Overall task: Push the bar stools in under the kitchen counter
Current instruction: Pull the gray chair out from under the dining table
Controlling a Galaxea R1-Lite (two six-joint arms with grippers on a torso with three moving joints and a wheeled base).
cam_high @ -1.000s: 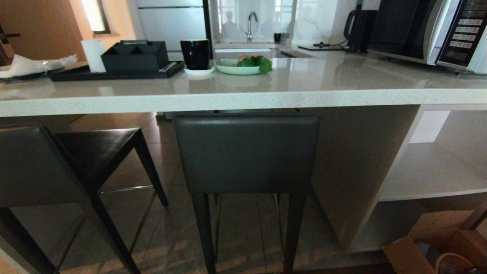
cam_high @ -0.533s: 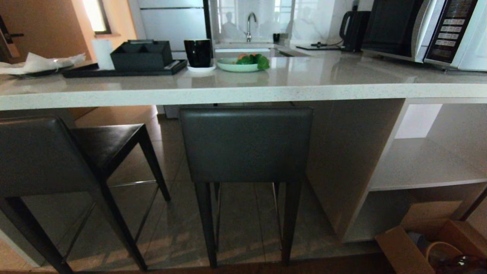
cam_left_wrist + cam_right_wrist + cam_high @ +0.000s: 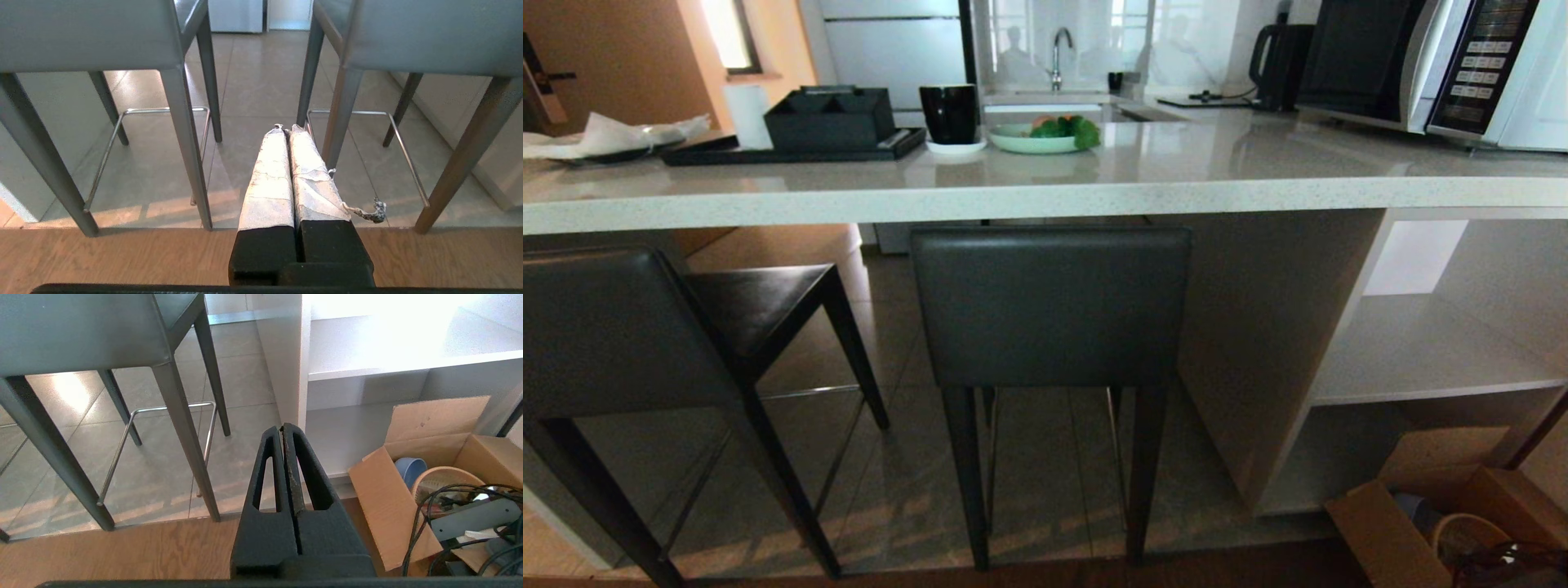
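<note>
Two dark grey bar stools stand at the pale speckled kitchen counter (image 3: 1045,196). The middle stool (image 3: 1052,306) faces the counter squarely, its backrest just below the slab's front edge. The left stool (image 3: 605,331) is turned at an angle, with its seat (image 3: 760,302) pointing under the slab and its backrest out toward me. Neither arm shows in the head view. My left gripper (image 3: 286,128), wrapped in white tape, is shut and empty, low between the two stools' legs (image 3: 186,139). My right gripper (image 3: 282,428) is shut and empty, beside the stool leg (image 3: 184,433) and the counter's side panel (image 3: 286,367).
An open cardboard box (image 3: 1388,531) with a basket and cables sits on the floor at the right, below the open shelves (image 3: 1421,359). On the counter are a black tray (image 3: 792,151), a black cup (image 3: 949,114), a green plate (image 3: 1033,140) and a microwave (image 3: 1421,65).
The whole head view has shifted: the counter and stools look slightly smaller and more floor shows, so the camera has drawn back. The stools keep their places relative to the counter.
</note>
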